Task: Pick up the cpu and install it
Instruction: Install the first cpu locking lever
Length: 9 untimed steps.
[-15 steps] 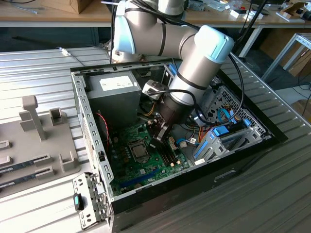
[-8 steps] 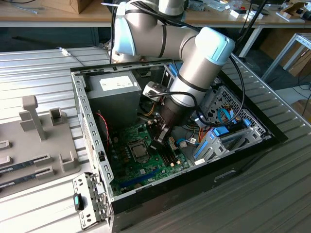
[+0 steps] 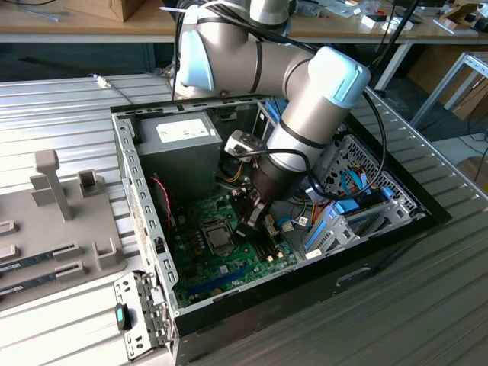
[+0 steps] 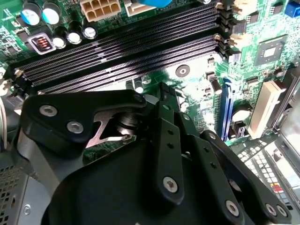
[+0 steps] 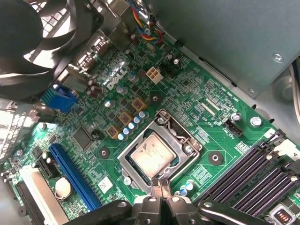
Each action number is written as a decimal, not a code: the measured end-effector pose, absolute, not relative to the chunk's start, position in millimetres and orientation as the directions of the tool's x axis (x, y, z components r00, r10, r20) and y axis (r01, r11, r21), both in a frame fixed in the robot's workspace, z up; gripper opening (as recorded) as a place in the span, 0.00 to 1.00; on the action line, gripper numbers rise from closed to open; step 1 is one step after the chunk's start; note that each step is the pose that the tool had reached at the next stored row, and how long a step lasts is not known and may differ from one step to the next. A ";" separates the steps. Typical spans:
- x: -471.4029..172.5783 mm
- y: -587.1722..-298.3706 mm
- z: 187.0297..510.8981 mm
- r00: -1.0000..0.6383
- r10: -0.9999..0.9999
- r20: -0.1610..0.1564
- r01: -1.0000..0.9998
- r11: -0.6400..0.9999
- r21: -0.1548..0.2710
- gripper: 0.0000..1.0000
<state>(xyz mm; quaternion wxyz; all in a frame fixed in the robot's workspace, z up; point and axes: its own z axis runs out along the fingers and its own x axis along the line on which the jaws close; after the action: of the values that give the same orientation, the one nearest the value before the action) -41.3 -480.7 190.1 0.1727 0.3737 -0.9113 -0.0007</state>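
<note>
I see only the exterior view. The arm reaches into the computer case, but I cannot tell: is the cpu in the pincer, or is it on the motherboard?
Observer: On the motherboard. In the first wrist view the cpu lies flat inside the socket frame, silvery top up.
Operator: Does the pincer carry anything?
Observer: No. The pincer has its tips together with nothing between them, just at the socket frame's edge.
Operator: Are memory sticks installed?
Observer: No. The second wrist view shows four memory slots, all empty.
</note>
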 end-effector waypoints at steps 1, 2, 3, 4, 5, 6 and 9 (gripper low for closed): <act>-41.3 -482.0 190.1 -0.661 -0.682 0.313 -0.681 0.720 0.132 0.11; -41.2 -483.0 190.1 -0.660 -0.683 0.311 -0.682 0.719 0.133 0.11; -41.0 -483.6 190.1 -0.660 -0.684 0.310 -0.682 0.719 0.134 0.11; -40.6 -484.0 190.1 -0.659 -0.686 0.309 -0.683 0.718 0.135 0.11; -40.2 -484.3 190.0 -0.658 -0.686 0.309 -0.684 0.717 0.136 0.11; -39.4 -484.5 190.0 -0.657 -0.688 0.308 -0.685 0.715 0.136 0.11; -36.3 -484.6 190.0 -0.654 -0.691 0.307 -0.688 0.712 0.138 0.11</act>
<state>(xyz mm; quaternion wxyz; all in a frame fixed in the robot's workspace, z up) -36.3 -484.6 190.0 0.1708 0.3791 -0.9094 -0.0045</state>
